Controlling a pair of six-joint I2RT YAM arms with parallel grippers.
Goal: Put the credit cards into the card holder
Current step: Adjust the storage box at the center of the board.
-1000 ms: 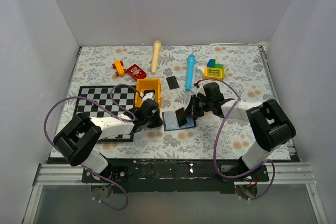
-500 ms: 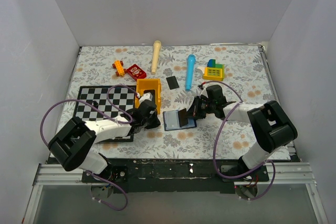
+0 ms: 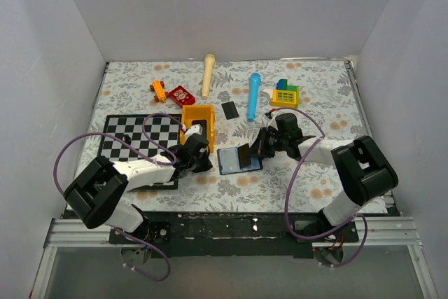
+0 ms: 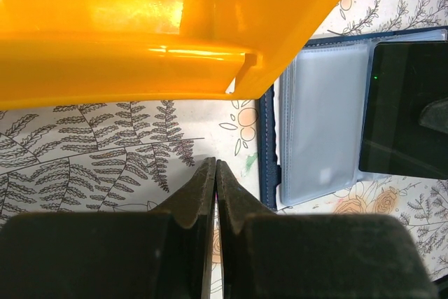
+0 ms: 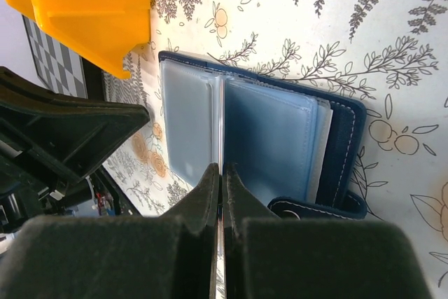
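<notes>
A fern-and-flower printed cloth (image 3: 280, 187) covers the table. A flat checkered board (image 3: 133, 134) lies well left of the card holder (image 3: 227, 161). A glossy yellow plastic bin (image 3: 198, 120) sits just beyond the card holder's left corner. The card holder itself lies open: navy stitched cover, clear bluish pockets.

The right gripper (image 5: 221, 169) is clamped on a thin black credit card (image 3: 246, 153), tilted over the card holder's pockets. A second credit card (image 3: 229, 110) lies flat beyond the card holder. Beside its left edge, the left gripper (image 4: 215, 166) is closed, holding nothing.
</notes>
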